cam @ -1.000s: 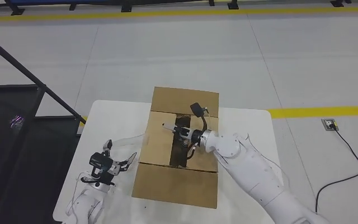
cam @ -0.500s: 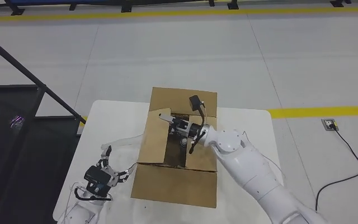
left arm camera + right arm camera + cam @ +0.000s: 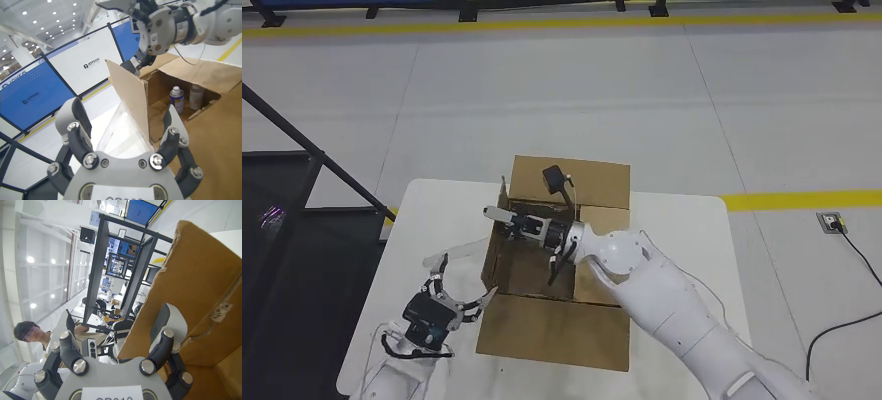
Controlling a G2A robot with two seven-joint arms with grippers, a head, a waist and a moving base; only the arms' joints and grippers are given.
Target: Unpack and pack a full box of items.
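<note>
Flap (image 3: 130,98) of the cardboard box (image 3: 552,330) raised upright, both grippers released.
Nearest, the left gripper (image 3: 124,108) is held with fingers spread just beside the box corner, nothing gripped. Farther on, the flap's top edge is straddled by the right gripper (image 3: 116,311), also spread, one pad (image 3: 159,321) against the cardboard. Deeper inside, a blue spray can (image 3: 176,98) and a white bottle (image 3: 196,96) are seen standing. As the flap is not pinched, it could be lost from the fingers and dropped over the items.

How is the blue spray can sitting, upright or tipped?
Upright: the spray can stands cap-up on the box floor, beside a pale bottle.
</note>
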